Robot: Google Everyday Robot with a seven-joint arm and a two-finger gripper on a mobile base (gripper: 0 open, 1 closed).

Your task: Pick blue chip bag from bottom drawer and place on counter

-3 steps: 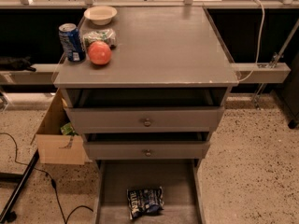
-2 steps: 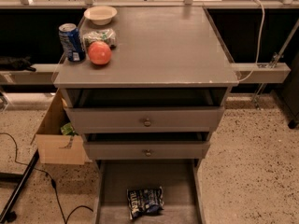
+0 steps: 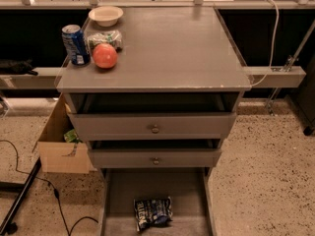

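The blue chip bag (image 3: 153, 212), dark blue and crumpled with white lettering, lies on the floor of the bottom drawer (image 3: 123, 195), which is pulled out toward the camera. Above it are two grey drawers with round knobs, both slightly open. The counter (image 3: 167, 48) is the flat grey top of the cabinet. My gripper is not in view in the camera view.
On the counter's back left stand a blue soda can (image 3: 76, 44), a red apple (image 3: 105, 56), a green-and-white packet (image 3: 104, 37) and a pale bowl (image 3: 106, 15). A cardboard box (image 3: 61, 146) sits on the speckled floor left of the cabinet, with black cables (image 3: 54, 193) nearby.
The view has not shifted: the cabinet sits in the same place in the frame as before. The objects on the counter and the bag have not moved.
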